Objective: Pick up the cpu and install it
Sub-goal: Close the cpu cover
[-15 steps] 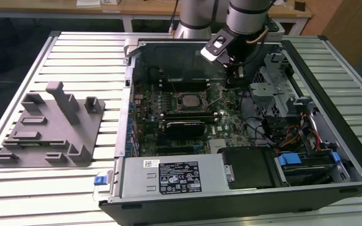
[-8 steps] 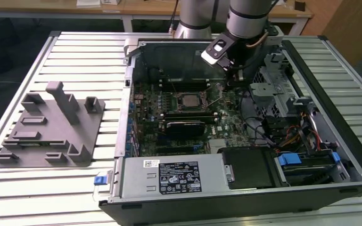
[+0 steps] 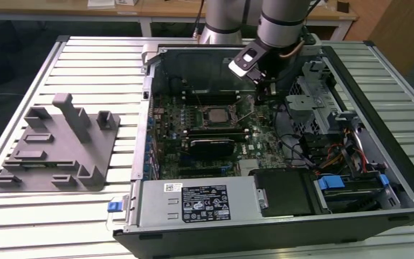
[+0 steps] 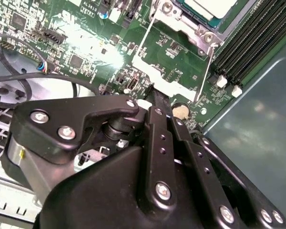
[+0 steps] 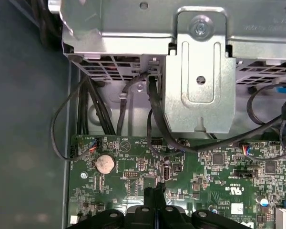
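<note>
CPU (image 3: pixel 216 114) is sitting in the socket (image 4: pixel 181 24) mid-board, so nothing's being carried. Gripper (image 5: pixel 155 193) is pinched closed, looks empty, tips low just beside the socket. My worry: any sideways drift snags the lever (image 4: pixel 143 33) or scrapes the board (image 5: pixel 205 167). Cage (image 5: pixel 195 86) and cables (image 5: pixel 152 119) crowd one side, and only straight up looks open.

grey fixture (image 3: pixel 56 148) beside open computer case (image 3: pixel 264 236)

Tool (image 4: pixel 155 93) hangs over the motherboard (image 4: pixel 86 43) near the cpu (image 4: pixel 212 7)
</note>
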{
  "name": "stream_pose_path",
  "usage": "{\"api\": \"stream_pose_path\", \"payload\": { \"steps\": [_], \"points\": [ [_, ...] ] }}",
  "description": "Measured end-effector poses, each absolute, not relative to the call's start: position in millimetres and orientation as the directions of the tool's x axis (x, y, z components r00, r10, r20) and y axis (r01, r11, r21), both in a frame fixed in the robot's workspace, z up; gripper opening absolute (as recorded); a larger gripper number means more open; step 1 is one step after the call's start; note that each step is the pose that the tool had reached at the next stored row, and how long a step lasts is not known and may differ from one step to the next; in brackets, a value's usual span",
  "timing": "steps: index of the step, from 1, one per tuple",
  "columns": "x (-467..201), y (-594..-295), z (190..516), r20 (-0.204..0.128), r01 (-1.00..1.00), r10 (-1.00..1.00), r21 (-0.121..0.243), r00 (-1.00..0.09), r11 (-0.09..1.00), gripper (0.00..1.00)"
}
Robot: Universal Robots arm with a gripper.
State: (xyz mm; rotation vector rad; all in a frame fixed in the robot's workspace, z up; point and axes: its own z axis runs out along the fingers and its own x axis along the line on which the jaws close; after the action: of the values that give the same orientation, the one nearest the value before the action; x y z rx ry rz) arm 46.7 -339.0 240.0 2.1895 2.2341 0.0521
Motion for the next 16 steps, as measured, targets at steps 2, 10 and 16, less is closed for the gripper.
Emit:
{"api": "stream_pose_path", "payload": {
  "steps": [2, 10, 16],
  "points": [
    [44, -339, 240, 0.016, 0.999, 1.000, 0.033, -0.020, 0.020, 0.11],
    [26, -339, 240, 0.017, 0.999, 1.000, 0.033, -0.020, 0.020, 0.11],
    [13, -339, 239, 0.018, 0.999, 1.000, 0.033, -0.020, 0.020, 0.11]
  ]
}}
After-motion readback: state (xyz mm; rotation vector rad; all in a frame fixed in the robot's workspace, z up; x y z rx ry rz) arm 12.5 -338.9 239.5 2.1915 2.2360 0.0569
